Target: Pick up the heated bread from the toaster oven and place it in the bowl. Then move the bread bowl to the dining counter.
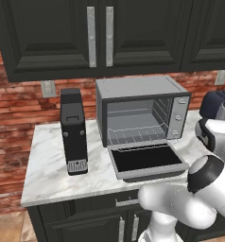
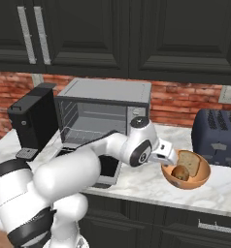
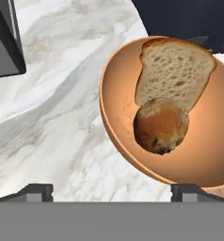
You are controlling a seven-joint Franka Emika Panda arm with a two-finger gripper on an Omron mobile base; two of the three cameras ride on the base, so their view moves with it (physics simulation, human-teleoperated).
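The bread [image 3: 161, 125], a small round golden-brown roll, lies inside the bowl [image 3: 115, 115], leaning against a slice of bread [image 3: 174, 73] that stands propped against the bowl's far wall. The orange-brown bowl sits on the marble desk [image 3: 52, 94], to the right of the toaster oven [image 2: 104, 111] and just in front of the dark blue toaster [image 2: 218, 130]. The oven's door [image 1: 147, 160] is dropped fully open and the wire rack [image 1: 133, 134] inside appears bare, though the cavity is dim. The end effector [image 3: 112, 190] hovers just above the bowl's near rim with its fingertips [image 3: 36, 192] spread wide, gripping nothing. A tall black coffee machine [image 1: 74, 130] stands left of the oven.
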